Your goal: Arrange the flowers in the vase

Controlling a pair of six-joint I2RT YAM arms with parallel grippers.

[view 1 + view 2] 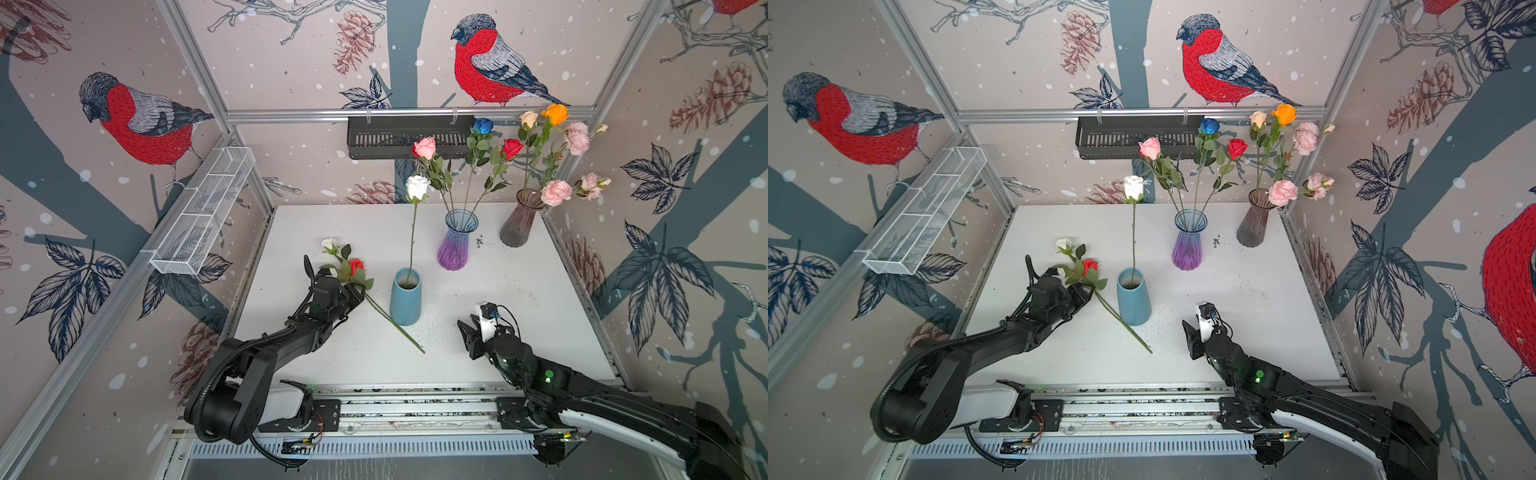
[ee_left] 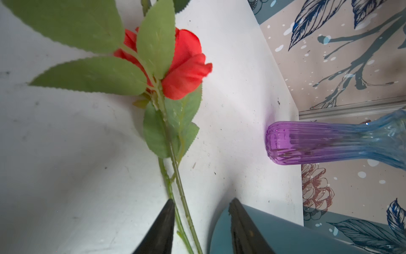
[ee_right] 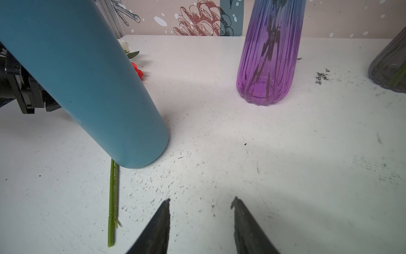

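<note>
A blue opaque vase (image 1: 405,299) (image 1: 1133,299) stands mid-table with one white rose (image 1: 417,187) upright in it. Left of it a red rose (image 1: 355,265) (image 2: 186,66) and a small white rose (image 1: 329,244) lie on the table, their green stems (image 1: 395,328) (image 2: 175,180) running past the vase's foot. My left gripper (image 1: 358,297) (image 2: 202,201) is low over these stems, jaws apart, both stems between them close to one finger. My right gripper (image 1: 465,326) (image 3: 201,199) hovers open and empty to the right of the vase, near the stem ends (image 3: 113,198).
A purple-blue glass vase (image 1: 457,241) holds pink, blue and red roses. A grey glass vase (image 1: 519,220) at the back right holds cream, orange and pink flowers. A white mesh basket (image 1: 203,216) and a black tray (image 1: 409,135) hang on the frame.
</note>
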